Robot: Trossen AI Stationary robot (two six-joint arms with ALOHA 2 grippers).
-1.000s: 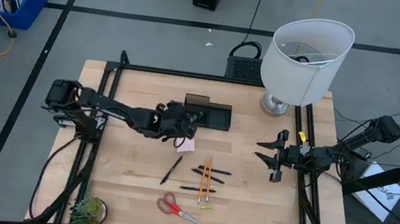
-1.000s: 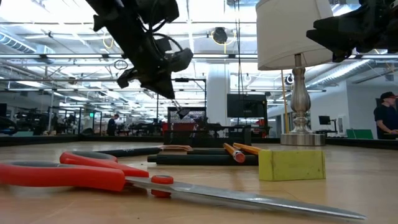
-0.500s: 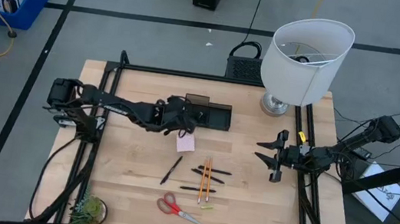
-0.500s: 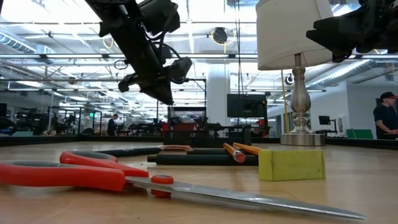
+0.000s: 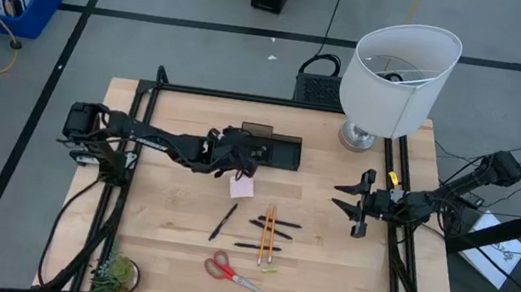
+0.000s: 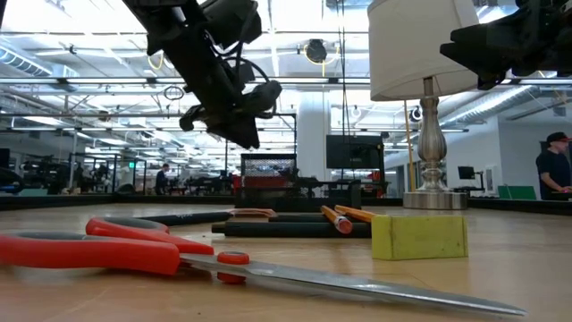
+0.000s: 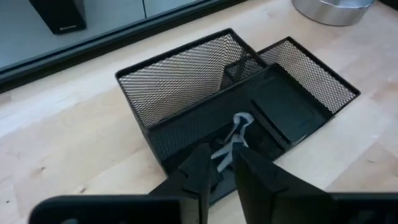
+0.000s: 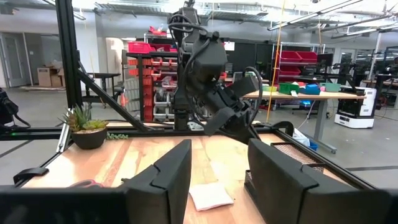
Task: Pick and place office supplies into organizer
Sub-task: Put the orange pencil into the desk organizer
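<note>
Red-handled scissors (image 6: 134,246) lie nearest on the table, unmoved. Beyond them the left gripper (image 5: 244,154) remains over the organizer (image 5: 280,151), fingers nearly closed on a small clip (image 7: 233,134). Farther right, the right gripper (image 5: 351,206) waits released.

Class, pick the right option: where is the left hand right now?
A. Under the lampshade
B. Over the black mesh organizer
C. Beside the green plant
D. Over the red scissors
B: in the high view the left hand sits at the organizer, and its wrist view looks down into the mesh compartments.
</note>
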